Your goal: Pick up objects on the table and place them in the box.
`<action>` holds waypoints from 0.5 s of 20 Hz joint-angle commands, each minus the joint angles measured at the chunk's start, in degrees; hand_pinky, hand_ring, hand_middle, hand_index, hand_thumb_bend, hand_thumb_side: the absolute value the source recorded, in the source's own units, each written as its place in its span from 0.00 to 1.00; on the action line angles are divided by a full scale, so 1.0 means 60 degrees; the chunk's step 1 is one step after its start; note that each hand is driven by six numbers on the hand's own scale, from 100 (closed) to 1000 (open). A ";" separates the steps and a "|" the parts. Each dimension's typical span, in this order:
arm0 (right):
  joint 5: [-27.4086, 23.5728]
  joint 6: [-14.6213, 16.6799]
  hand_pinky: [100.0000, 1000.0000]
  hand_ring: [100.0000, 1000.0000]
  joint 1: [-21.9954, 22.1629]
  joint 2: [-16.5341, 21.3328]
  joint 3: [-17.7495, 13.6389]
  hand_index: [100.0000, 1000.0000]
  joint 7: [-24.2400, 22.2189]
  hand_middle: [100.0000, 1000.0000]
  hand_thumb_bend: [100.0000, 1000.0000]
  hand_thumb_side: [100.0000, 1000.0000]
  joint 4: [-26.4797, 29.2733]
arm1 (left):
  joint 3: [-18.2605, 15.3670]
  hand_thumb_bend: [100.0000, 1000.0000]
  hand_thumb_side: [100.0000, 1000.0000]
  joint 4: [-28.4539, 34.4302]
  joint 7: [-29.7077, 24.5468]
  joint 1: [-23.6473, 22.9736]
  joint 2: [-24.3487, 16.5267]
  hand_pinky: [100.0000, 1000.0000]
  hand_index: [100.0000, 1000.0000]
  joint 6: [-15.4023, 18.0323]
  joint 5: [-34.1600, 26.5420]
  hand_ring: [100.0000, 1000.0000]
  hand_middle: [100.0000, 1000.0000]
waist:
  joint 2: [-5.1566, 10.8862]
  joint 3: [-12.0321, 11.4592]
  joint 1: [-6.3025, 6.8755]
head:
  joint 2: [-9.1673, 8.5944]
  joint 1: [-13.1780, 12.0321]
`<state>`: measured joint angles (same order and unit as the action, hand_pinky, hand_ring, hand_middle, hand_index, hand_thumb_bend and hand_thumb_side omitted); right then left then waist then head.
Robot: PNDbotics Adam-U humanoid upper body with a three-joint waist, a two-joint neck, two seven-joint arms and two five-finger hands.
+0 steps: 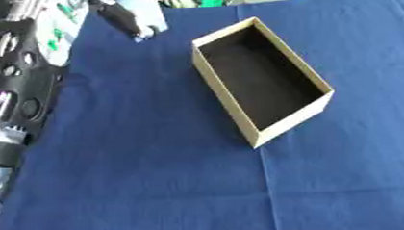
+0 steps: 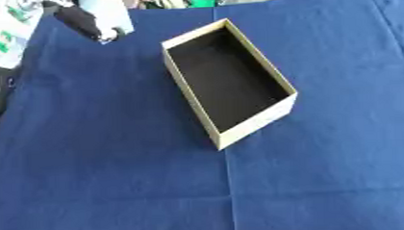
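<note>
The left arm (image 1: 15, 89) runs along the left edge, seen fully only in the left eye view. The left robot hand (image 1: 122, 18) reaches the far left corner; whether it is spread or pinching cannot be told. To its right, well apart, an open tan box (image 1: 226, 94) with a dark inside sits askew on the blue-covered surface (image 1: 140, 177).

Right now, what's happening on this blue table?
A tan cardboard box with a dark inside sits open and looks empty on the blue tablecloth. At the far left corner the robot's left hand appears to hold a pale flat object. The right hand is out of view, and nothing is in the box yet.
</note>
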<state>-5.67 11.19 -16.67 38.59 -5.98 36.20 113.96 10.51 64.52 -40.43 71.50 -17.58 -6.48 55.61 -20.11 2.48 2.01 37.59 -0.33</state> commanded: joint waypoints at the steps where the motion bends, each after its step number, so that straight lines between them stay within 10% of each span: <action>1: -0.0104 0.0058 0.66 0.73 -0.0130 0.0338 -0.0144 0.78 0.0007 0.62 0.00 0.94 0.0105 | 0.0195 0.02 0.36 0.0427 0.0014 0.0322 0.0209 0.66 0.59 -0.0086 -0.0253 0.58 0.45 | 0.0441 0.0049 0.0063 | 0.0018 -0.0015; 10: -0.0369 0.0156 0.66 0.73 -0.0379 0.0355 -0.0202 0.78 0.0048 0.62 0.00 0.94 0.0105 | 0.0538 0.01 0.39 0.0830 0.0248 0.0251 0.1673 0.65 0.60 -0.0303 0.0604 0.58 0.46 | 0.0502 0.0187 0.0014 | 0.0018 -0.0115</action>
<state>-7.41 11.83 -18.27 38.64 -6.36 36.55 113.96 13.58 68.19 -39.36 71.92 -8.31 -8.02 57.92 -19.48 3.54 2.01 37.67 -0.82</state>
